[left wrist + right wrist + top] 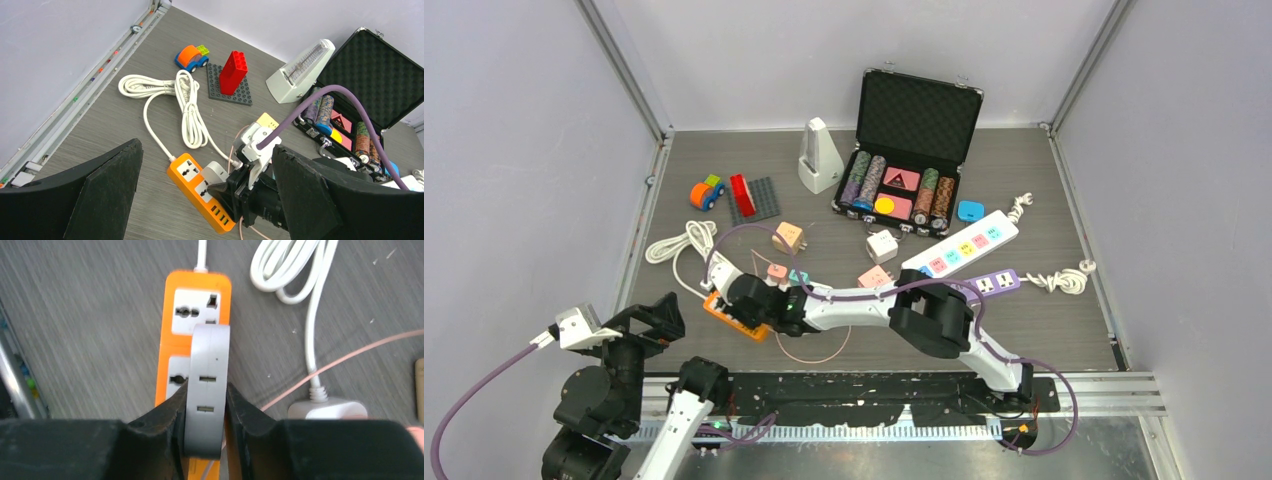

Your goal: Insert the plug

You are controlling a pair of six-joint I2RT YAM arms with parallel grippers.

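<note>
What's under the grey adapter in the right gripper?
The orange strip: the adapter covers most of its second socket; the first socket is bare. The prongs are hidden, so seating can't be told.

top: overhead | left wrist: oblique | right wrist: close | shared: orange strip (192, 182)

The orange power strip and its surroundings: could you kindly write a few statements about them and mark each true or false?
1. The right tool grips a grey adapter over the orange power strip. True.
2. The orange power strip lies inside the black case. False: it lies on the table, apart from the black case.
3. The left tool is open and holds nothing. True.
4. The red block stands on the toy car. False: it stands on the grey baseplate beside the toy car.
</note>
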